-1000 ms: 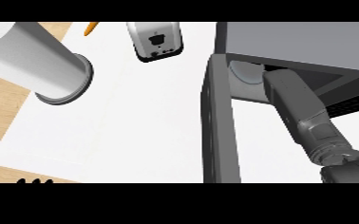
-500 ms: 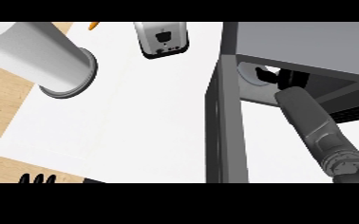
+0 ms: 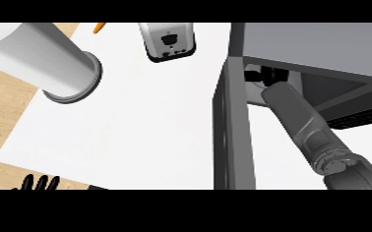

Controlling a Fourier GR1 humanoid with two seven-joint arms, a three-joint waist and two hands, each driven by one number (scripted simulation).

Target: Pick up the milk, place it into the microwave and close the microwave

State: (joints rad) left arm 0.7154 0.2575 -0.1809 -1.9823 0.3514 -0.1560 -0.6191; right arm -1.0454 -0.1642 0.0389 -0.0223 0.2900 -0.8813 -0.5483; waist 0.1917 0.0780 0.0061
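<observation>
The microwave (image 3: 305,44) stands at the right with its door (image 3: 232,128) swung open toward me, seen edge-on as a dark grey panel. My right forearm reaches up into the cavity. My right hand (image 3: 271,74) is inside, its black fingers curled against a white object, the milk (image 3: 252,74), of which only a small part shows. The arm and the microwave's frame hide the rest of the cavity. At the lower left edge my left hand (image 3: 36,183) rests open, fingers up.
A large pale cylinder (image 3: 51,59) lies tilted at the upper left. A toaster (image 3: 169,40) stands at the top centre, with a small orange thing (image 3: 100,27) to its left. The white counter top (image 3: 145,128) gives way to wood at the left edge.
My right forearm has shifted left in the microwave's opening, and the hand has moved with it. The left hand has stayed at the lower left edge.
</observation>
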